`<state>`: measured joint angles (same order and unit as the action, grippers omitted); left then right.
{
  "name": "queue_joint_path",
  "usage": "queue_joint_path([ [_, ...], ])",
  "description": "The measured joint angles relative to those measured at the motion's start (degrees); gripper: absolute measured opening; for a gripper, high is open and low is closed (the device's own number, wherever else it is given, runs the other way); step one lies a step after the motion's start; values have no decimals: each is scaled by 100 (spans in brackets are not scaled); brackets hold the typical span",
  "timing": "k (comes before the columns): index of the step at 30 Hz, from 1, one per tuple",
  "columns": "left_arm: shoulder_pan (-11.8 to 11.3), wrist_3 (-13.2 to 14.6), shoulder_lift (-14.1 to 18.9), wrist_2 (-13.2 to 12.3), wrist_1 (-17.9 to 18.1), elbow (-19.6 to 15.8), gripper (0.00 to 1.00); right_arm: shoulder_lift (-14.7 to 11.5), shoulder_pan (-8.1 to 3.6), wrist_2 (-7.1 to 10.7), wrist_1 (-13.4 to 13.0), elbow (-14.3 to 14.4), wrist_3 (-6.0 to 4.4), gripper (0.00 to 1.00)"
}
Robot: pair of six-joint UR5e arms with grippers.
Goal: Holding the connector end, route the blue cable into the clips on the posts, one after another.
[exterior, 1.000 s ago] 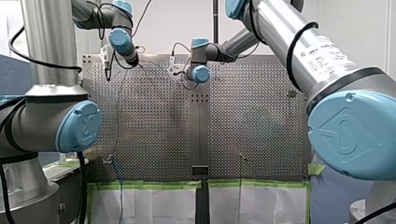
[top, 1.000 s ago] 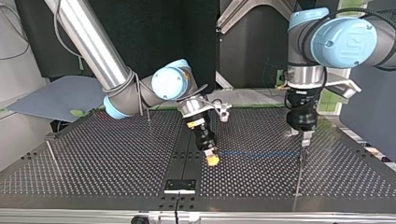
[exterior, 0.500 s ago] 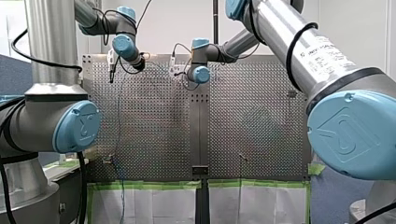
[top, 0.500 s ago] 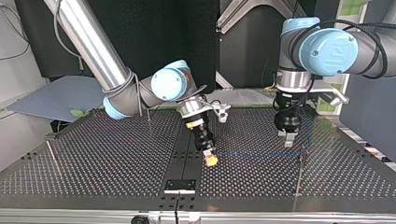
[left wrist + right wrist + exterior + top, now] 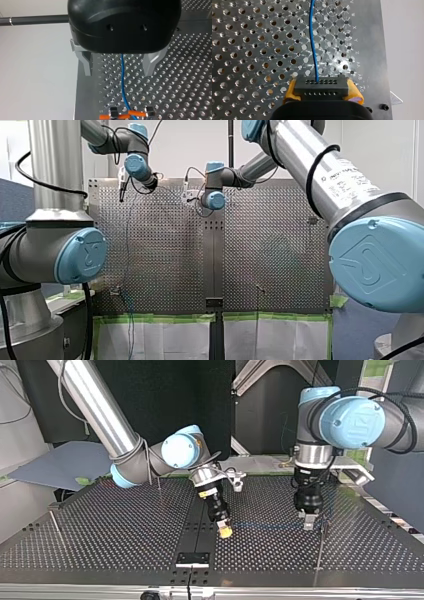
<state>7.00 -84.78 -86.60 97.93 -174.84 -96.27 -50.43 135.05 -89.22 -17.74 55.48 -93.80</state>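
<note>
Robotics lab, you see at once: left arm (image 5: pixel 65 255) and right arm (image 5: pixel 320 175), industrial make, flank perforated metal table (image 5: pixel 165 245); green tape (image 5: pixel 155 318) pins white paper sheets (image 5: pixel 165 340) along near edge; bare white wall (image 5: pixel 190 145) behind.

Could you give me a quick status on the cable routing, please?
Right gripper shut on connector. Left gripper open, blue cable passing between its fingers. Thin post close beside left gripper.
</note>
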Motion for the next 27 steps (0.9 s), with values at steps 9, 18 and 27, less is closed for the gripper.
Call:
queue_joint_path([
  [9, 49, -9, -304, 77, 58, 175, 98, 9, 0, 8, -2, 1, 0, 0],
  [18, 119, -26, -543, 216, 177, 304, 98, 18, 33, 19, 2, 2, 9, 0],
  [27, 133, -101, -659, 251, 241, 480, 98, 19, 55, 59, -1, 0, 29, 0],
])
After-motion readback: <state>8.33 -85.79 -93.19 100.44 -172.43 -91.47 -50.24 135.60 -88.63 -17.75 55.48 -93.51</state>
